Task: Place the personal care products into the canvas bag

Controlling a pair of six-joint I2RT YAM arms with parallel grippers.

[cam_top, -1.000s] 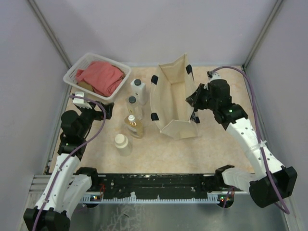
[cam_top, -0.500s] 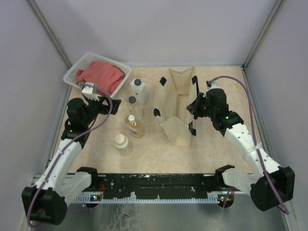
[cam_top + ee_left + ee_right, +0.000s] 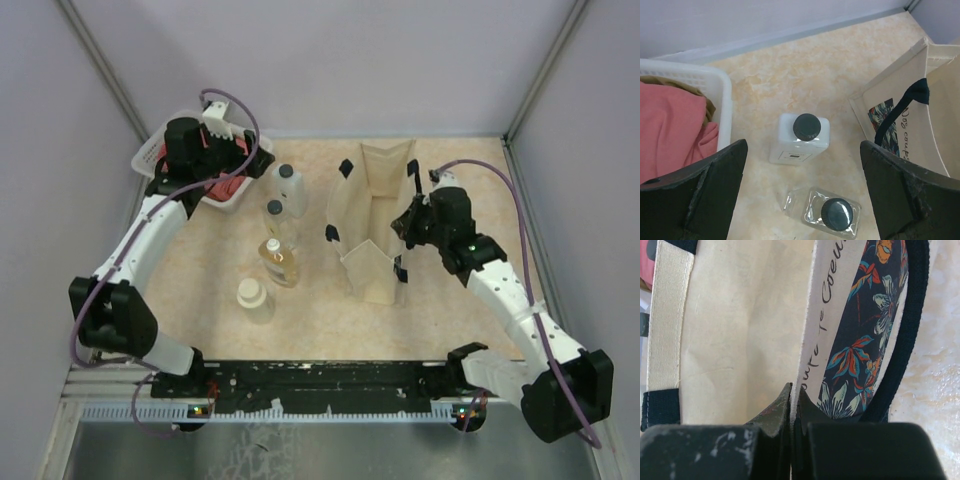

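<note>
Nothing is packed yet: the white bottle (image 3: 288, 188), clear bottle (image 3: 275, 222), amber bottle (image 3: 277, 262) and squat cream jar (image 3: 253, 298) all stand in a line on the desk (image 3: 200, 280), at about 9 o'clock from the canvas bag (image 3: 372, 275), which stands open right of centre. The right end effector (image 3: 791, 395) pinches the rim of the bag's 3 o'clock wall, apparently to hold the mouth open. The left end effector (image 3: 802, 147) hangs spread wide and empty above the white bottle, beside the basket (image 3: 722, 107) at the desk's 11 o'clock, so I judge all four pick-ups remain.
</note>
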